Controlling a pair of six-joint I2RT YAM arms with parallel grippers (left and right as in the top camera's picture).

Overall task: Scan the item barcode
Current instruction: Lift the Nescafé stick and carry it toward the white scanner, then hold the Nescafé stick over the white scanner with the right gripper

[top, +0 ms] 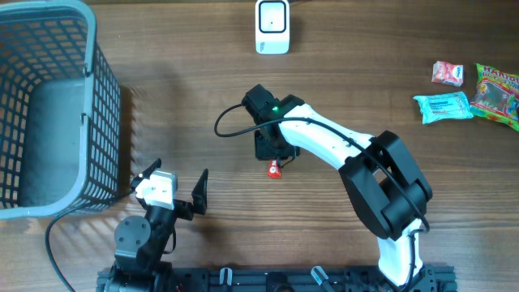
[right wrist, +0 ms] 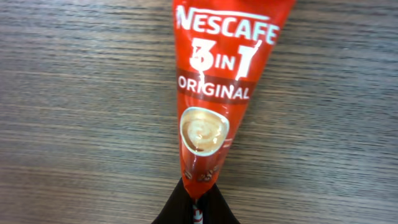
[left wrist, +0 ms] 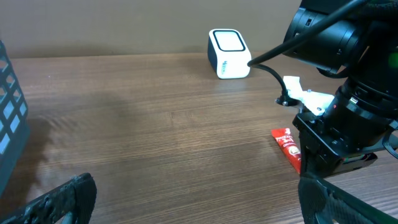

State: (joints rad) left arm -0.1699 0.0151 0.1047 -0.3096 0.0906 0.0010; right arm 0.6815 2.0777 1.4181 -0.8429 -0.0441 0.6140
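Right gripper (right wrist: 196,210) clenched on coffee sachet's (right wrist: 211,93) middle, bottom centre; probably for lifting toward scanner (top: 272,26), top centre. Left gripper (top: 178,174) released, idle.

Red sachet (right wrist: 214,93), white lettering; grey grid basket (top: 101,130); white scanner (top: 272,26); brown wood-grain table (top: 162,49).

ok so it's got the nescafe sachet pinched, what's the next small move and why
Probably lift the Nescafe sachet a little off the table. The right fingers are shut on its middle while it lies flat on the wood, and the white scanner sits apart from it, so it must come clear before being carried over.
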